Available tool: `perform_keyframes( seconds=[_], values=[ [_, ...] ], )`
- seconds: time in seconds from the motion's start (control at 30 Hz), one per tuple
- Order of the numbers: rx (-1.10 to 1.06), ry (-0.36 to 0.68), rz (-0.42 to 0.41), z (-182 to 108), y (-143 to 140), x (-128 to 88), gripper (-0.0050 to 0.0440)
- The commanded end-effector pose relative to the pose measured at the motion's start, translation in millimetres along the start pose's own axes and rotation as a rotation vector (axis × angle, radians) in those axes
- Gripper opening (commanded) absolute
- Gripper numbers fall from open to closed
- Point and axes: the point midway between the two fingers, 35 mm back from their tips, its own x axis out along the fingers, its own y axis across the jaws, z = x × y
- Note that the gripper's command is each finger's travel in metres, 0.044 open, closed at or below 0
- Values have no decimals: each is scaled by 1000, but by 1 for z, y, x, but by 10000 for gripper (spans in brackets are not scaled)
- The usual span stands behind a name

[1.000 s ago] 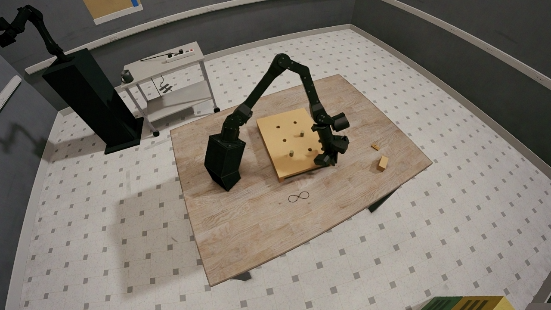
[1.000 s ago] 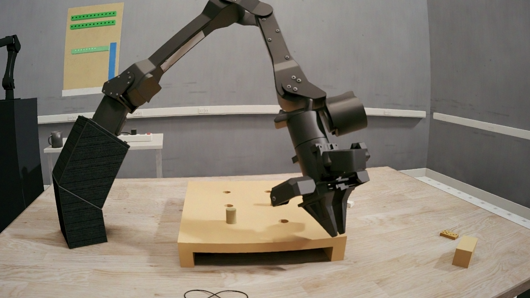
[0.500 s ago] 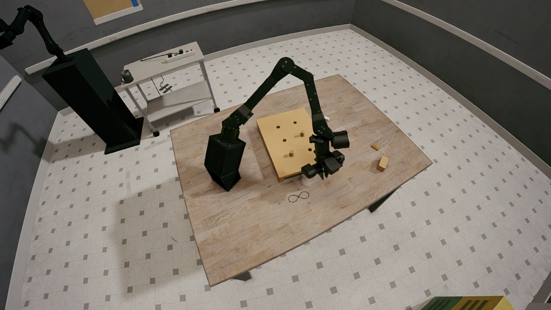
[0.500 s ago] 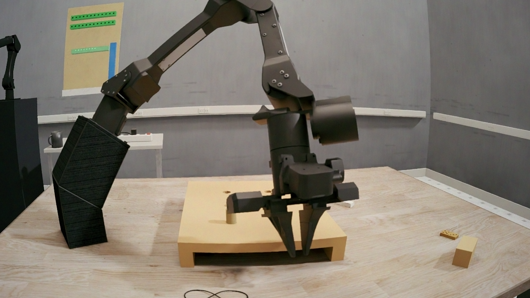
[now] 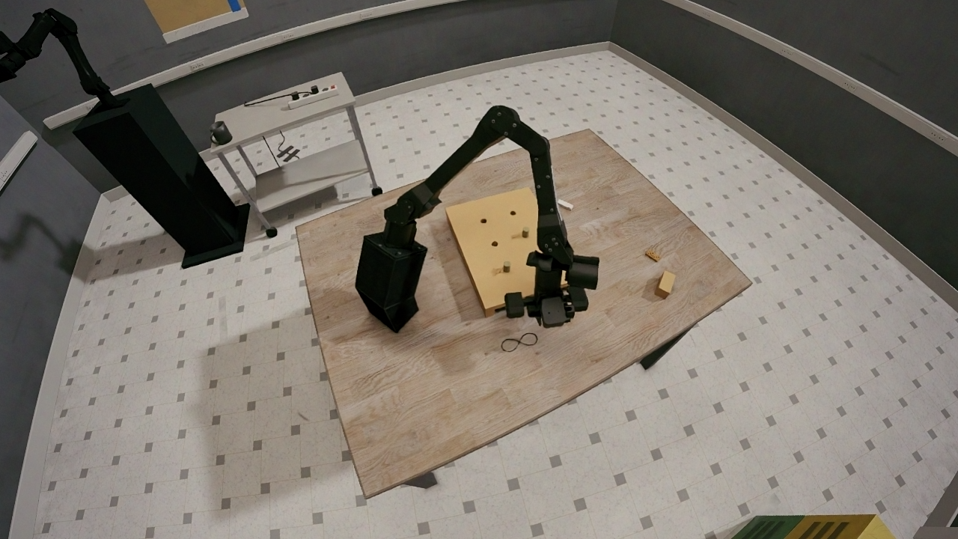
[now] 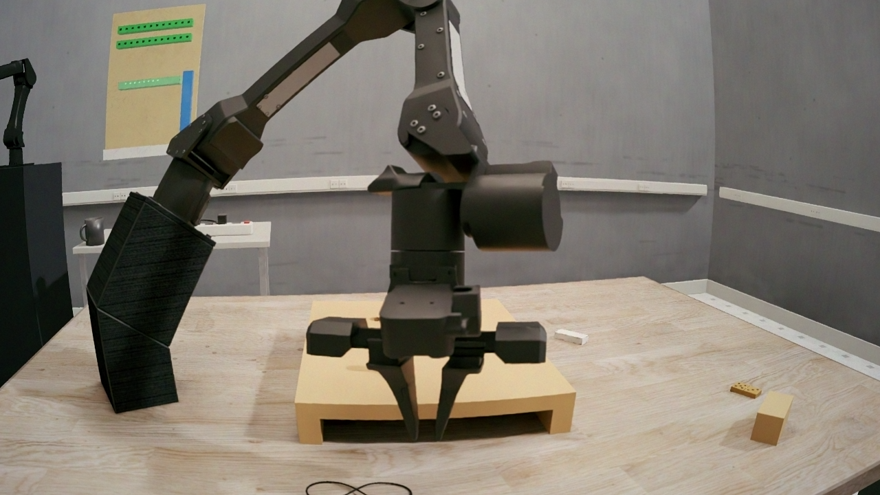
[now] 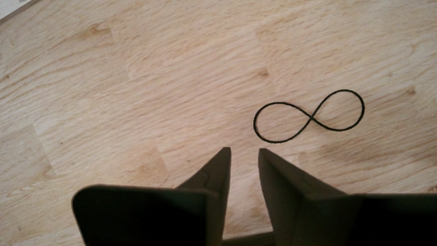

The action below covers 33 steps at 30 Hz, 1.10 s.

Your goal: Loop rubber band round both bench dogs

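My end effector [image 6: 427, 436] hangs over the table [image 5: 415, 375] with its fingers a narrow gap apart, gripping nothing. The rubber band [image 7: 308, 116] lies in a figure-eight nearer the table's front edge, off the board [image 5: 479, 230]. It is thin and flat, so my fingertips may slide over it, or pinch only one loop.

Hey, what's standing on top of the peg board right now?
Two bench dogs stand upright on the board, with open holes beside them. The arm and pincer cover its near right part, so that area stays unseen.
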Motion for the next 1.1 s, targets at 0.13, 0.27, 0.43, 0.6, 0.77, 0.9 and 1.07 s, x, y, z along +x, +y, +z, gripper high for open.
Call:
perform_keyframes(
  seconds=[0.13, 0.27, 0.43, 0.6, 0.77, 0.9, 1.07],
  values=[
    [176, 65, -27, 13, -19, -2, 80],
    [306, 113, -53, 18, -36, -2, 80],
    [460, 168, -73, 25, -51, -5, 80],
    [524, 191, -80, 28, -57, -7, 80],
    [516, 191, -81, 25, -56, 3, 80],
    [517, 186, -84, 20, -58, 28, 80],
    [515, 183, -81, 16, -58, 48, 80]
  ],
)
